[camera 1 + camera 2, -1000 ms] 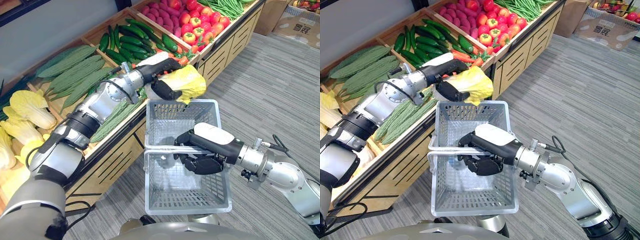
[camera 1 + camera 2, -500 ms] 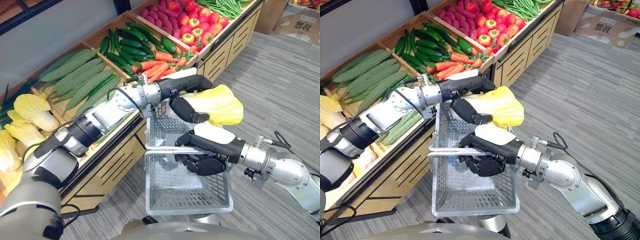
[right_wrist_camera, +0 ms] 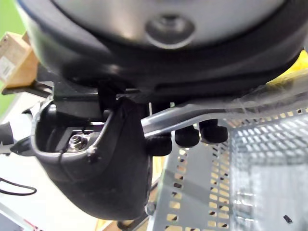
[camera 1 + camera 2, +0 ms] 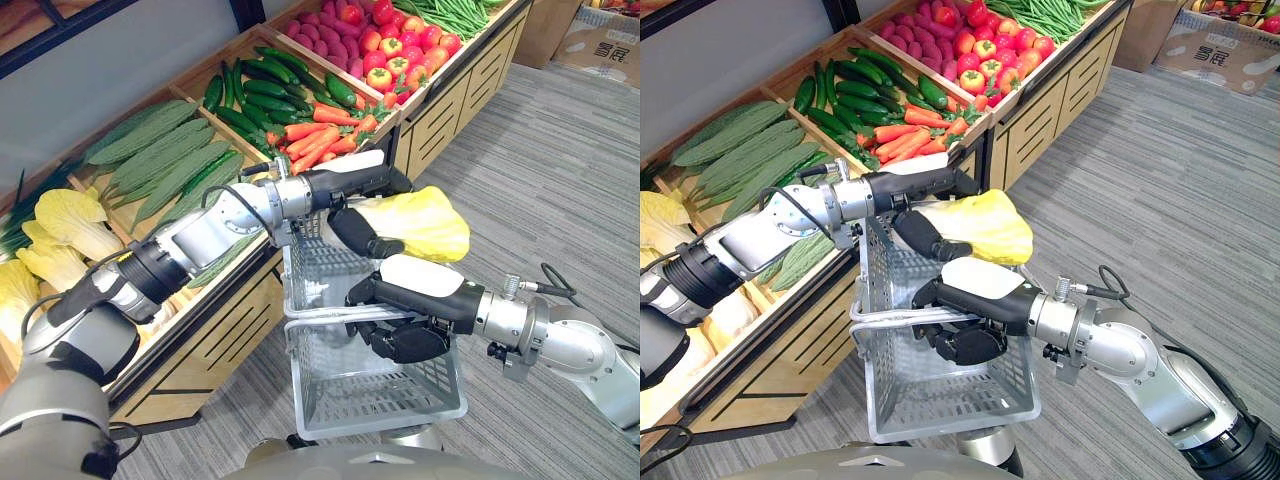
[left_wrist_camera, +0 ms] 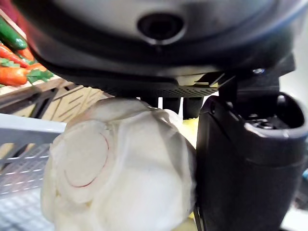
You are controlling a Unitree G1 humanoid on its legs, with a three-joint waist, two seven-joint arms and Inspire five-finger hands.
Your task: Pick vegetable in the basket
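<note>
My left hand [image 4: 350, 215] is shut on a yellow-white cabbage [image 4: 420, 222], holding it over the far end of the grey plastic basket [image 4: 385, 400]. In the left wrist view the pale cabbage [image 5: 120, 173] sits between the thumb [image 5: 240, 163] and the fingers. My right hand [image 4: 405, 315] is shut on the basket's metal handle [image 4: 315, 310] and carries the basket in the air beside the shelf. The right wrist view has the fingers [image 3: 185, 137] curled round the handle bar [image 3: 216, 108]. I see nothing inside the basket [image 4: 940, 385].
A wooden produce shelf [image 4: 230, 320] runs along the left with cabbages [image 4: 70, 220], bitter gourds [image 4: 160, 150], cucumbers [image 4: 260, 90], carrots [image 4: 320, 135], tomatoes [image 4: 395, 45] and green beans [image 4: 455, 12]. Cardboard boxes [image 4: 600, 40] stand at the back right on grey carpet.
My left hand has carried the cabbage from the shelf edge out over the basket and slightly lower. The basket has shifted a little nearer the shelf.
</note>
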